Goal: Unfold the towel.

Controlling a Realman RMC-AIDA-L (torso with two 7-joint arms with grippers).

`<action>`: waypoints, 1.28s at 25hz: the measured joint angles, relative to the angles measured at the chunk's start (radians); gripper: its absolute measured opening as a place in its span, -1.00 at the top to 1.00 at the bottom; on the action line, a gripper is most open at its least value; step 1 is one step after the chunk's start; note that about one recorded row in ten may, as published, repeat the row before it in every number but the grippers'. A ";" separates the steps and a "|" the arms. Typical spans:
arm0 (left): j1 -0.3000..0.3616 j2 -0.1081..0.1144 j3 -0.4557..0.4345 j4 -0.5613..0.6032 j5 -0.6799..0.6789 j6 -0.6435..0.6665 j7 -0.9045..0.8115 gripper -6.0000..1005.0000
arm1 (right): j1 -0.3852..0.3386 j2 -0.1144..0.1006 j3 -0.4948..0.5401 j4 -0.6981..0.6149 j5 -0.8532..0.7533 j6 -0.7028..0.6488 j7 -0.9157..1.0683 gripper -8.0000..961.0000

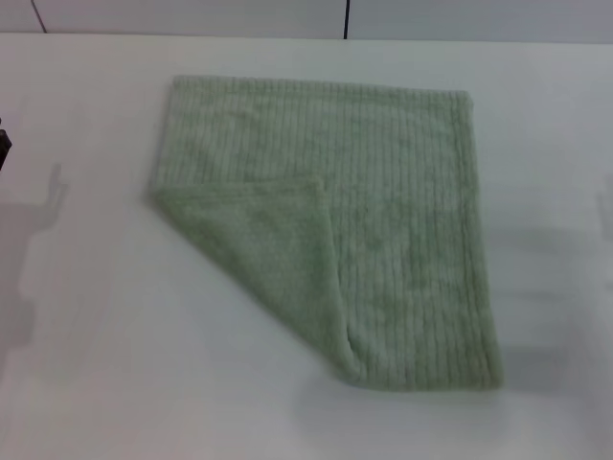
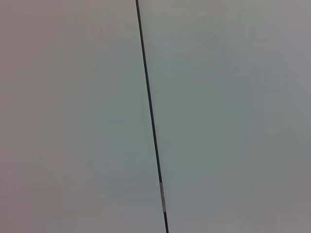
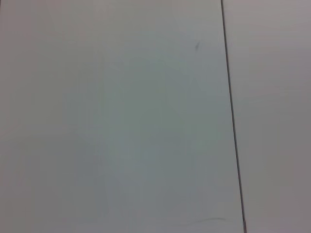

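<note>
The pale sage-green towel (image 1: 383,220) lies flat in the middle of the white table (image 1: 96,383) in the head view. Its near-left corner is folded over onto the top, making a triangular flap (image 1: 278,254) whose tip points to the towel's middle. The ribbed stripes run from far to near. Neither gripper shows in the head view; only a dark sliver of the left arm (image 1: 3,144) sits at the far left edge. Both wrist views show only the pale wall panels beyond the table with a thin dark seam.
The table's far edge (image 1: 287,36) runs along the top of the head view, with a dark seam (image 1: 346,19) behind it. A dark seam crosses the left wrist view (image 2: 150,116) and the right wrist view (image 3: 232,116).
</note>
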 joint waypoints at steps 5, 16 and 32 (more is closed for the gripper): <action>-0.004 0.000 0.000 0.000 0.000 -0.001 0.000 -0.62 | 0.001 0.000 0.000 0.000 0.000 -0.001 0.000 -0.42; -0.022 0.000 0.000 0.000 0.000 -0.034 0.000 -0.62 | -0.010 -0.067 0.028 -0.232 -0.007 -0.269 -0.026 -0.36; -0.035 0.000 0.001 -0.002 0.000 -0.047 0.000 -0.62 | 0.037 -0.037 0.852 -0.837 -0.055 -1.786 -0.442 0.94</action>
